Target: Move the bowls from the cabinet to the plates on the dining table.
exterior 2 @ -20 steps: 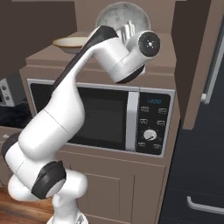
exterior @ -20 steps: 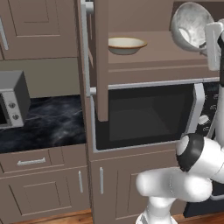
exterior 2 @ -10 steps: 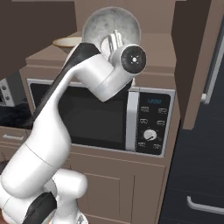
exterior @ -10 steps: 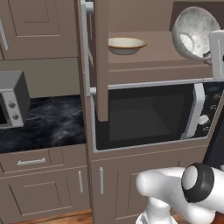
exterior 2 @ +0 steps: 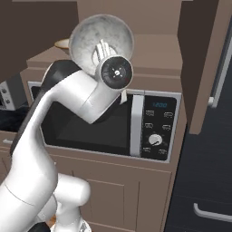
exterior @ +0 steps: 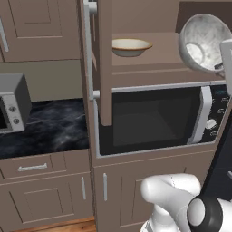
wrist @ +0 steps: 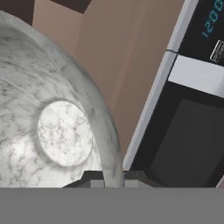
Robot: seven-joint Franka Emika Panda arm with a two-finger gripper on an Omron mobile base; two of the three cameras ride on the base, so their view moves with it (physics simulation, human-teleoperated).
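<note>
Left base view: I see the marbled bowl [exterior: 203, 41] tipped on its side at the upper right, its opening facing the camera, raised over the right end of the cabinet shelf [exterior: 154, 56] and above the built-in microwave [exterior: 156, 118]. The cream bowl [exterior: 131, 46] sits upright on that shelf, well apart to the left. The cabinet door [exterior: 102, 59] stands open, edge-on, with its grey handle [exterior: 87, 50] beside it. A second microwave [exterior: 13, 104] rests on the marble tabletop [exterior: 56, 131] at the left.

Right base view: my arm [exterior 2: 59, 122] reaches up in front of the built-in microwave [exterior 2: 113, 124]. The fingers [exterior 2: 101, 49] are pinched shut on the rim of the marbled bowl [exterior 2: 97, 34], which is held on edge above the wrist, its opening turned toward this camera. The cream bowl [exterior 2: 62, 44] peeps out behind it at the left.

Hand view: the marbled bowl [wrist: 52, 127] shows its inside and flat base at the left; its rim runs down between the fingers [wrist: 114, 183], which clamp it. The microwave [wrist: 192, 109] lies at the right.
</note>
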